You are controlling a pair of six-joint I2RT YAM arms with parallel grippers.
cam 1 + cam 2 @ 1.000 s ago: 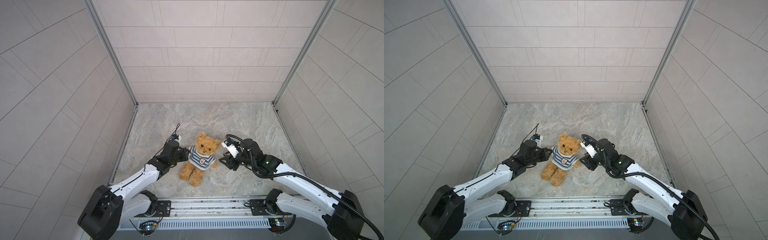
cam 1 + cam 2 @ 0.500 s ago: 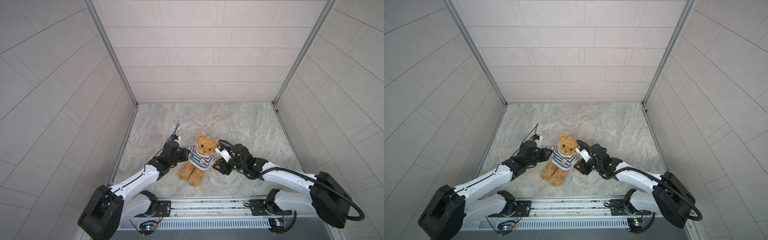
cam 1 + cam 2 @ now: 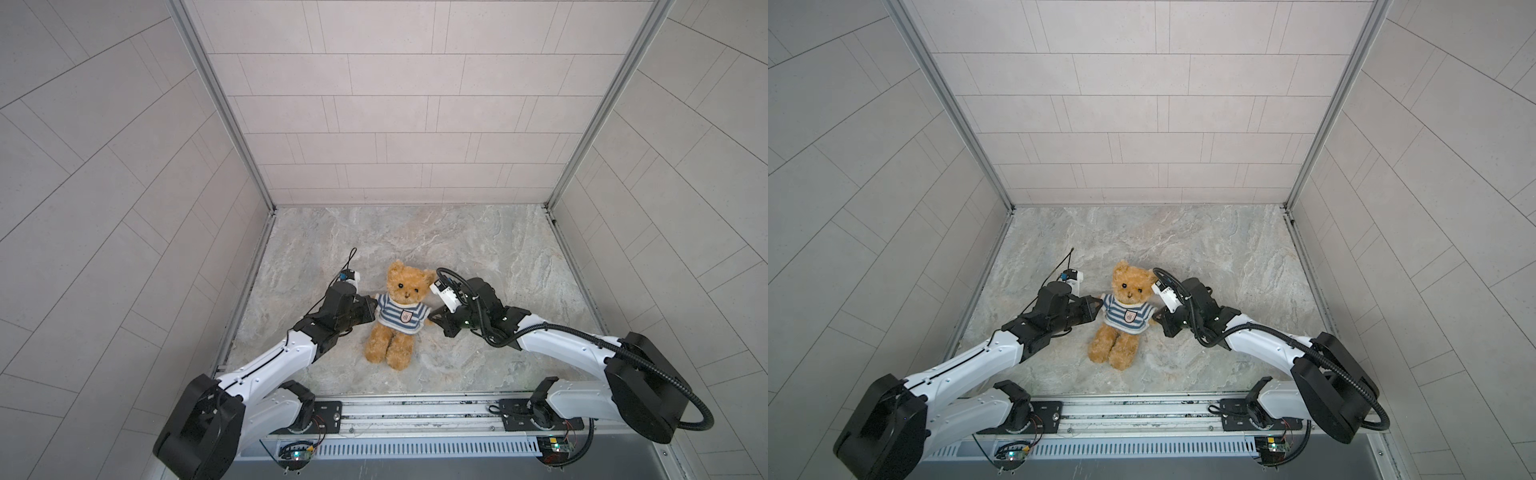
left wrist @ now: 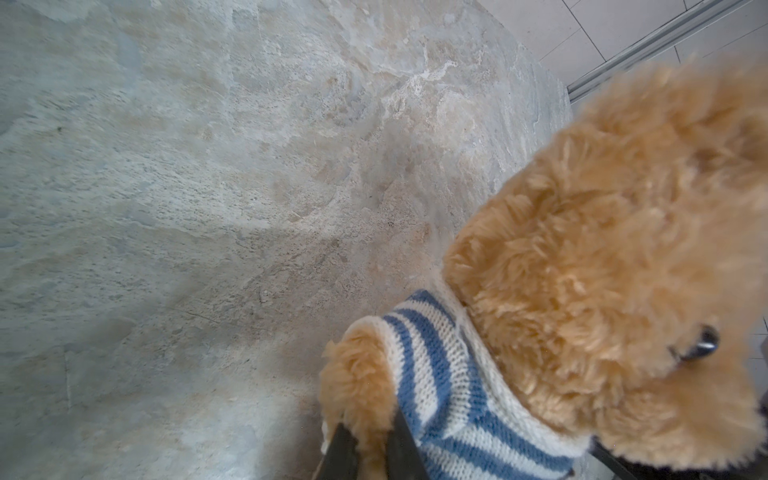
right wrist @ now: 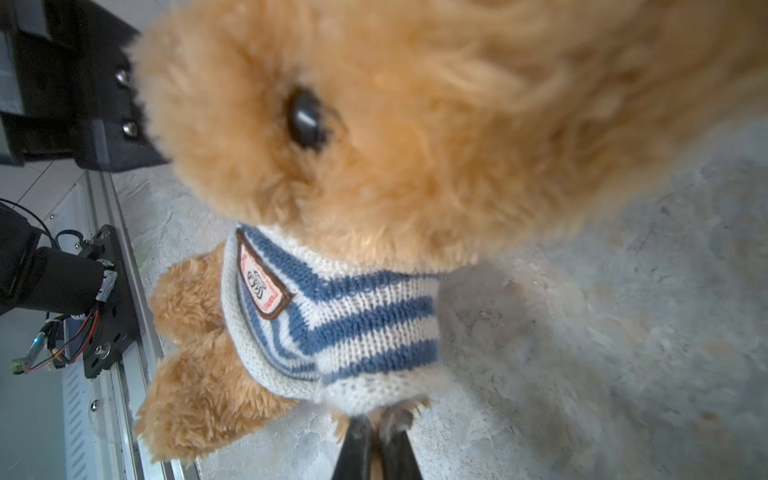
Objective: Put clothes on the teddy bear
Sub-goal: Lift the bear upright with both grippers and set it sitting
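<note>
change: right gripper point(image 5: 376, 448) just snapped together, pinching a paw at the sleeve end | left gripper point(image 4: 370, 451) clamped on the other paw | teddy bear point(image 3: 405, 286): lower centre of both top views | striped shirt point(image 3: 399, 320) on (dressing looks nearly finished)

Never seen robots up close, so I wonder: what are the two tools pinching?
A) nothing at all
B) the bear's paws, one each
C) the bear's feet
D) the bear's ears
B: in the wrist views the left tool is shut on the teddy bear at a paw sticking out of the striped shirt, and the right tool pinches the other paw.
</note>
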